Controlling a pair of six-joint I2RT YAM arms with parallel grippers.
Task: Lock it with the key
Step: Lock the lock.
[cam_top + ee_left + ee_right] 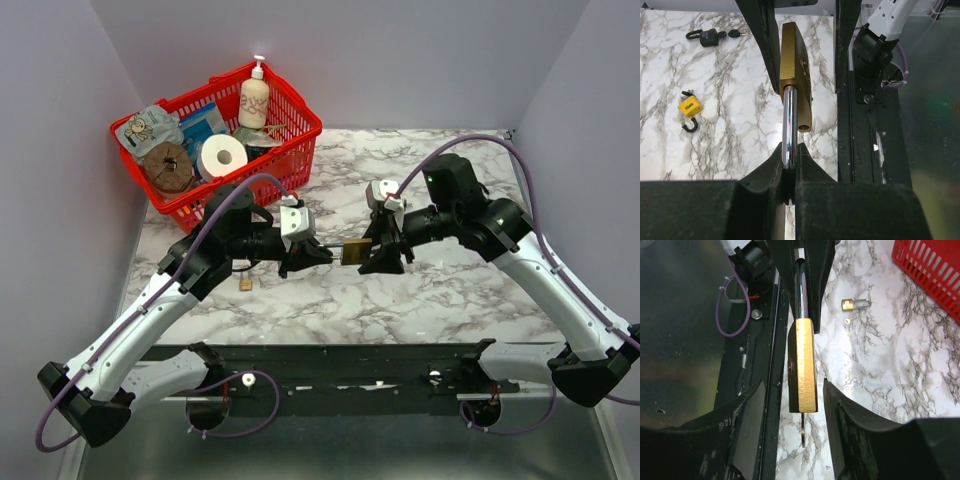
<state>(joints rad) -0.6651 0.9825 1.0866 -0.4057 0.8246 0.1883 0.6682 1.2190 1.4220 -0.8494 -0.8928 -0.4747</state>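
A brass padlock (352,252) hangs in the air between my two grippers. My left gripper (789,159) is shut on its chrome shackle (788,122), with the brass body (796,75) beyond it. One shackle hole (803,128) in the body shows empty. My right gripper (792,385) is open, its fingers (751,415) on either side of the padlock body (805,365) without touching it. A key (803,432) sticks out of the body's bottom end, between the open jaws. In the top view the right gripper (384,256) faces the left gripper (322,252).
A red basket (300,150) with a soap bottle, tape rolls and packets stands at the back left. A small brass padlock (855,304) and a tiny key (847,320) lie on the marble. A yellow padlock (690,107) and a black padlock with key (710,36) lie farther off.
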